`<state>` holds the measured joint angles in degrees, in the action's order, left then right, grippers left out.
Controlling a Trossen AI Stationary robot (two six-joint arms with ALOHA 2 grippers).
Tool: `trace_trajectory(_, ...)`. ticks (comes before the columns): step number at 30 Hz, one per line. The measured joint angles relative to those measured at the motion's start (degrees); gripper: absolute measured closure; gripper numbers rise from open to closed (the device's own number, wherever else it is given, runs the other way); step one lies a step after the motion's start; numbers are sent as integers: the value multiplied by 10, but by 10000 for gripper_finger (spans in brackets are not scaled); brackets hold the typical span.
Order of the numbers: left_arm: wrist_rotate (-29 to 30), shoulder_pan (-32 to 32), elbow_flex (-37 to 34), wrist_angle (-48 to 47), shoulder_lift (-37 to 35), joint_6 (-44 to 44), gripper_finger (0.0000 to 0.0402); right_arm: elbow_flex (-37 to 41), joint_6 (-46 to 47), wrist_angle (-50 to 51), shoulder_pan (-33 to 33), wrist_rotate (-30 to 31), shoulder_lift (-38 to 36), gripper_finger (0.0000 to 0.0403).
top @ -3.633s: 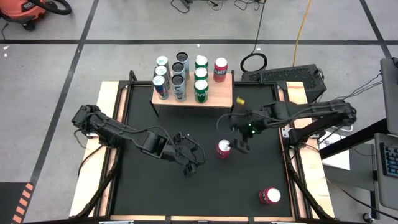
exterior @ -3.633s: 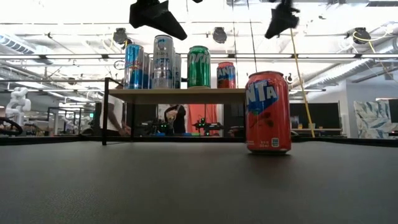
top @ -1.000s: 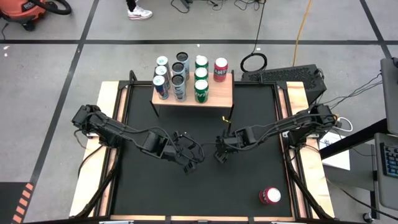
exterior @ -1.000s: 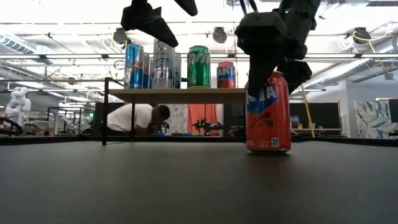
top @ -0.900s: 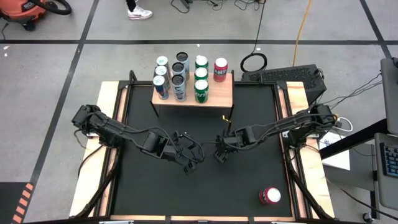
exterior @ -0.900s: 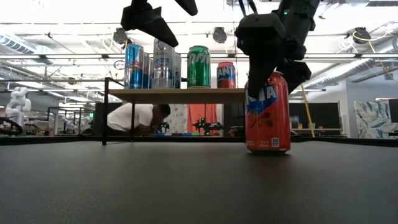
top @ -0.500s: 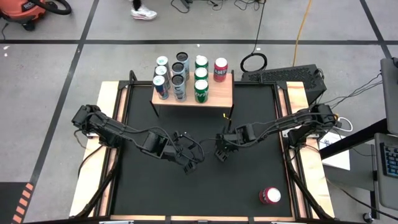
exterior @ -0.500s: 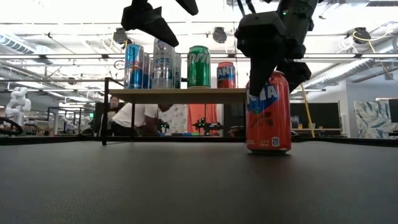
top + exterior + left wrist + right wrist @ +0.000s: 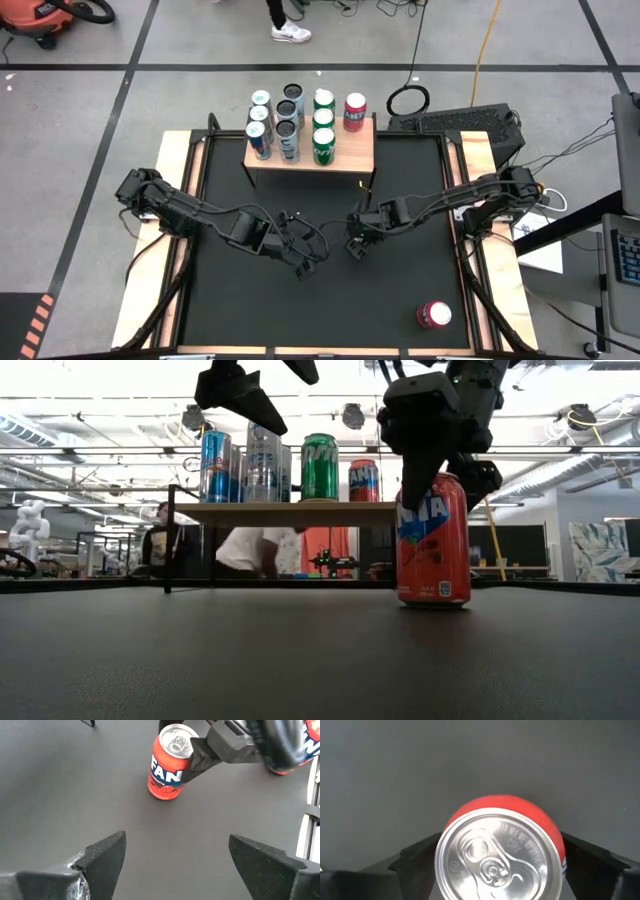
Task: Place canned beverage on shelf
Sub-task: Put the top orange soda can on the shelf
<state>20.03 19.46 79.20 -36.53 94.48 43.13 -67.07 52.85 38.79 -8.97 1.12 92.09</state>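
A red soda can (image 9: 432,545) stands upright on the black tabletop near its middle. It also shows in the left wrist view (image 9: 169,762) and the right wrist view (image 9: 499,850). My right gripper (image 9: 357,244) reaches down over the can's top, open, with one finger on each side of the can's upper wall. My left gripper (image 9: 310,262) hangs open in the air just left of the can, with nothing between its fingers (image 9: 107,855). The shelf (image 9: 345,152) stands at the far edge with several upright cans on it. My right gripper has its fingers (image 9: 417,852) on either side of the can's upper wall (image 9: 186,760), slanting down from the table's right. I cannot tell whether they touch it. The can stands upright with its base on the tabletop.
A second red can (image 9: 434,315) stands near the table's front right corner. The shelf's board has a bare strip at its right and front (image 9: 300,513). Wooden rails edge the table on the left and right. A person moves about beyond the far edge.
My right gripper has tipped a little while staying over the can. The can stands upright on the table as before.
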Motion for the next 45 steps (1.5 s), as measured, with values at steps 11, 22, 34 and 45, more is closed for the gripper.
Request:
trace_trajectory(11,0,0,0,0,0,0,47,0,8,0,0,-13,-1,47)
trace_trajectory(22,0,0,0,0,0,1,47,0,12,2,0,-13,-1,48)
trace_trajectory(34,0,0,0,0,0,2,47,-15,20,16,8,-14,-4,48)
trace_trajectory(45,0,0,0,0,0,2,47,-28,-8,42,18,-29,-4,48)
